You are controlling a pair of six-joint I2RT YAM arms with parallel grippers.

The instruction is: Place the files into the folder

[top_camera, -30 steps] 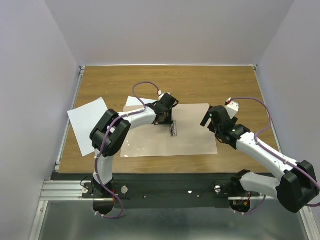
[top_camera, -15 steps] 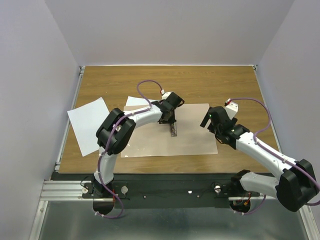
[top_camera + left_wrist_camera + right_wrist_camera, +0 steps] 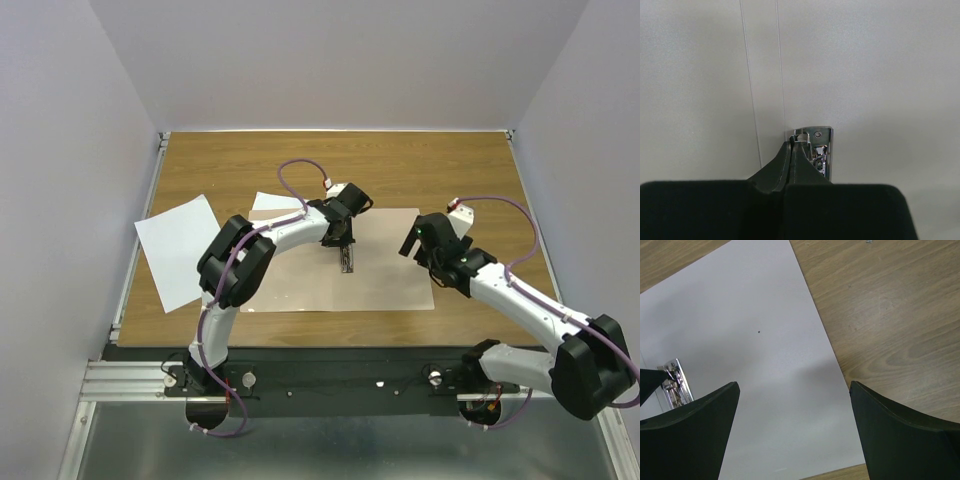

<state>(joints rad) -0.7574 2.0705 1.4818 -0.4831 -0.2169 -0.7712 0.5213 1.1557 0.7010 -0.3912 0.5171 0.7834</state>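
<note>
The tan folder (image 3: 380, 275) lies open and flat in the middle of the table. Its metal clip (image 3: 346, 260) sits near the centre fold and shows close up in the left wrist view (image 3: 819, 150). My left gripper (image 3: 343, 246) is down at the far end of the clip, its fingers (image 3: 790, 165) pressed together on the clip's lever. One white file (image 3: 176, 250) lies at the table's left edge. A second file (image 3: 270, 203) pokes out from under the folder's far left corner. My right gripper (image 3: 413, 243) is open and empty above the folder's right edge (image 3: 810, 335).
Bare wood table (image 3: 430, 170) lies behind and to the right of the folder. Grey walls close in the left, right and far sides. A metal rail (image 3: 130, 380) runs along the near edge by the arm bases.
My left wrist has shifted slightly right and turned at the clip. The right arm has barely moved. The sheets and the folder lie where they were.
</note>
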